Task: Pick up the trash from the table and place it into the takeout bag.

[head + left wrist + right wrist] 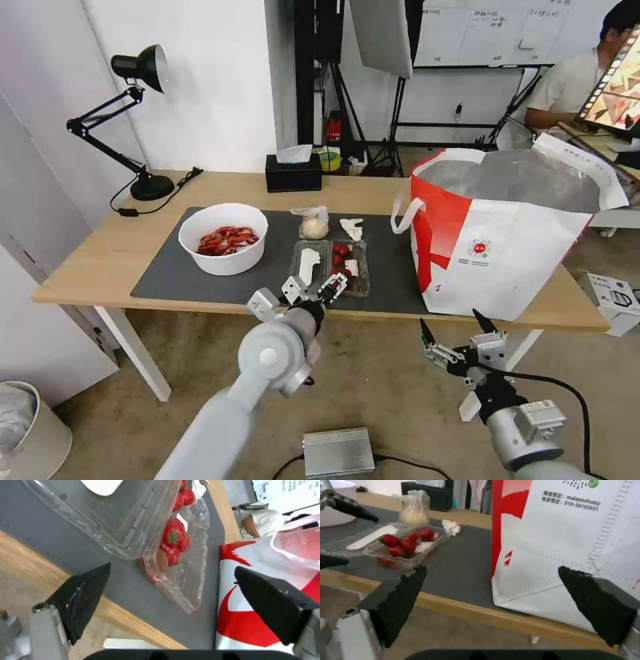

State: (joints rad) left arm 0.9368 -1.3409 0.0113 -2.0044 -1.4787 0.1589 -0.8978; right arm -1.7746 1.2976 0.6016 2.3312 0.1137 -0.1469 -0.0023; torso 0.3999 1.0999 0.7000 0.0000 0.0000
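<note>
Nearest, the right gripper (pixel 457 332) is hovering just in front of the table (pixel 100 257) edge, fingers spread wide, with the takeout bag (pixel 507 247) just beyond it. Ahead, the left gripper (pixel 313 288) is hovering with fingers apart at the clear tray (pixel 330 267); farther left is sitting the white bowl (pixel 223 239).

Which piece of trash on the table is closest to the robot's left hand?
The clear plastic tray with strawberries; the open left gripper hovers at its near edge.
</note>
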